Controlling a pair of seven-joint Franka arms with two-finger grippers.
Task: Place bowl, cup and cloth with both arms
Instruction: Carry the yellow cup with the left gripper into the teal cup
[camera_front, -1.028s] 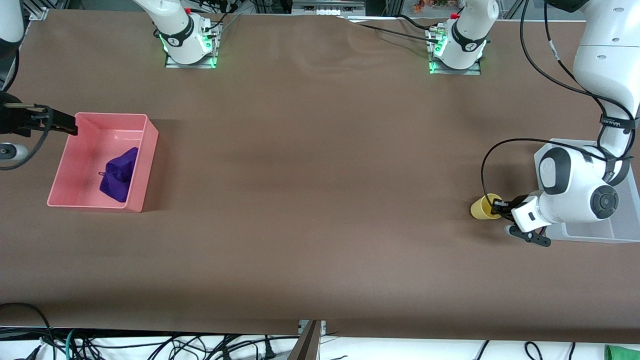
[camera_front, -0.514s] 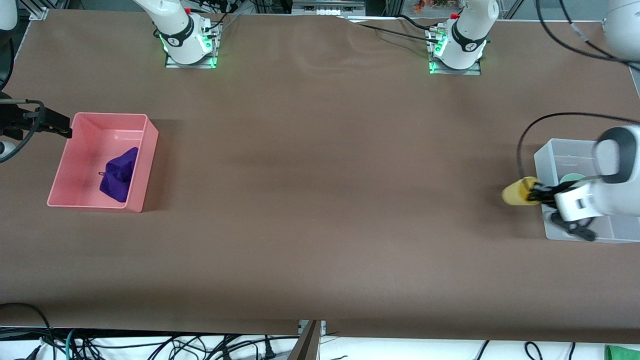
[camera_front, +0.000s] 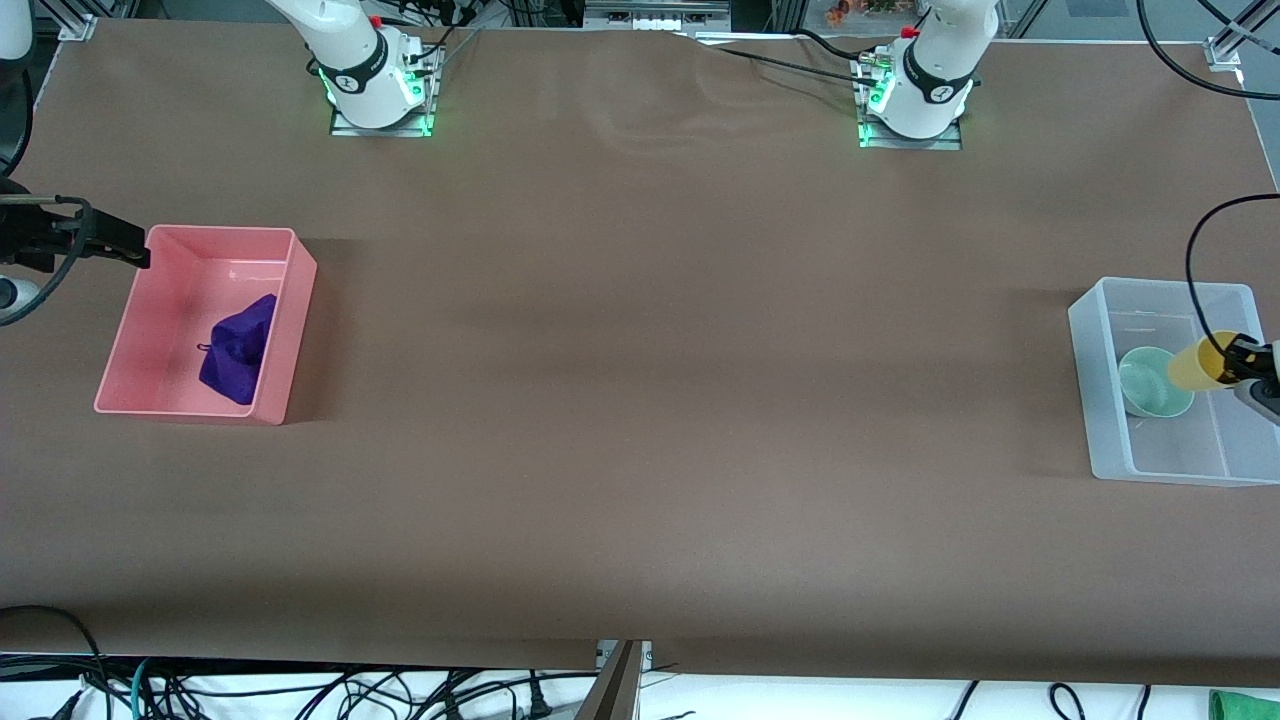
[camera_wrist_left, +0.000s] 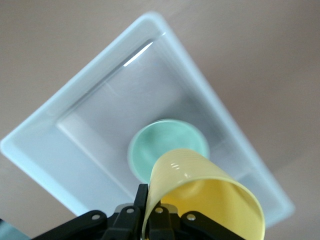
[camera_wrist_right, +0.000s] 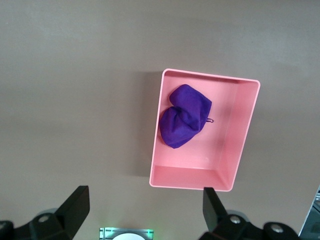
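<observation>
Far left of the front view: right gripper (camera_front: 135, 255) hangs w/ fingers spread wide, empty, at the upper-left corner of the pink rectangular plastic bin (camera_front: 290, 330) — that arm's waiting. Inside the bin, the deep purple fuzzy cloth (camera_front: 238, 349) lies bunched, long axis running roughly top-to-bottom of the frame, so the cloth looks placed.

Across the bare brown desk (camera_front: 640, 400) to the right edge: clear plastic tub (camera_front: 1090, 400) w/ the pale mint-green round bowl (camera_front: 1150, 381) sitting in it, mouth up.

Over the tub, left gripper (camera_front: 1240, 360) is clamped on the rim of the small yellow tapered plastic cup (camera_front: 1195, 366). Cup's tipped on its side, base pointing frame-left, mouth toward the gripper.

Step in hand, I reckon: dropping the cup in. Next move prob needs lowering beside the bowl, then release.
</observation>
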